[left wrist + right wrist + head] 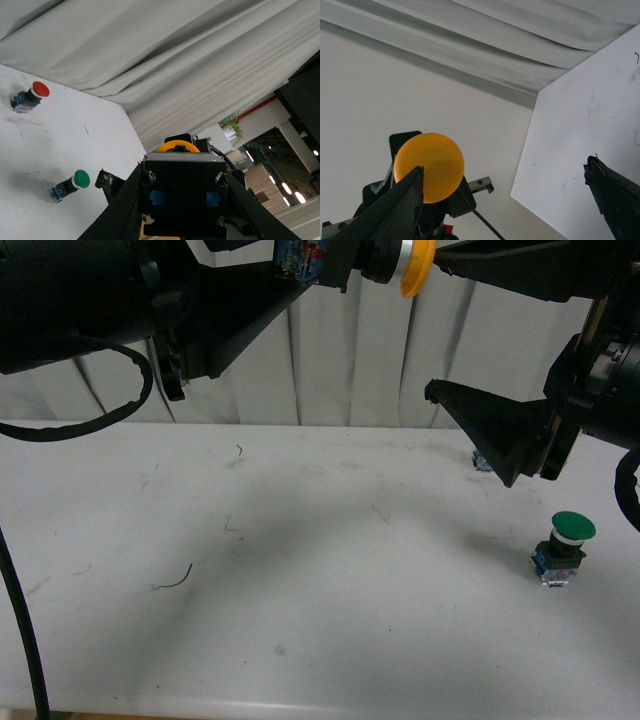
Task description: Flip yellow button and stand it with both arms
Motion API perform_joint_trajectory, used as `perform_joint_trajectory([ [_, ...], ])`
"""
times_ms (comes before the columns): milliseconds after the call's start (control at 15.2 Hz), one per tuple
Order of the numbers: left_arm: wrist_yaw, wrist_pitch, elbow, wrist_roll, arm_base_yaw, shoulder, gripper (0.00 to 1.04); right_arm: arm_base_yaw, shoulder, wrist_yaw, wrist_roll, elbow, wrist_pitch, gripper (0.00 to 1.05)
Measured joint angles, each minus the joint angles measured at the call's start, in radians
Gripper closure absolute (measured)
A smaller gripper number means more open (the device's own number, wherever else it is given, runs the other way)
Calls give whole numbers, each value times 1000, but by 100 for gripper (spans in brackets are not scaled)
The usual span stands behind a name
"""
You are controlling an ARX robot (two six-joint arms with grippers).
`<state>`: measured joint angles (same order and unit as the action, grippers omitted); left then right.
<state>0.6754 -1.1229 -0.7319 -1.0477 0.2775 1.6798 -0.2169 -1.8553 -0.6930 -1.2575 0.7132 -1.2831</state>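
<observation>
The yellow button point(416, 268) hangs high above the table, lying sideways with its yellow cap facing my right arm. My left gripper point(318, 264) is shut on its blue-black base. In the left wrist view the base point(182, 192) sits clamped between both black fingers point(124, 207) of the left gripper point(184, 174), the cap's rim peeking out beyond it. My right gripper point(436, 326) stands open just past the cap, not touching it. In the right wrist view the round cap point(431, 164) shows beside one finger point(395, 210) of the wide-open right gripper point(505, 185).
A green-capped button point(562, 545) lies on the white table point(300, 570) at the right, also in the left wrist view point(74, 182). A red-capped button point(31, 95) lies further back. A pleated curtain point(330, 360) closes the back. A black cable point(90, 410) loops at the left.
</observation>
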Motion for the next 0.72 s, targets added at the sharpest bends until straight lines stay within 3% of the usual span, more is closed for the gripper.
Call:
perform_joint_trajectory([
  [593,5,-6,1,0,2,8,69,-45,68,-10,-51,34,-3,6],
  [659,5,-14,1,0,2,9,69,-51,41,-6,-55,51,-3,11],
  [725,5,-15,1,0,2,9,69,-51,23,2,-56,61,-3,32],
])
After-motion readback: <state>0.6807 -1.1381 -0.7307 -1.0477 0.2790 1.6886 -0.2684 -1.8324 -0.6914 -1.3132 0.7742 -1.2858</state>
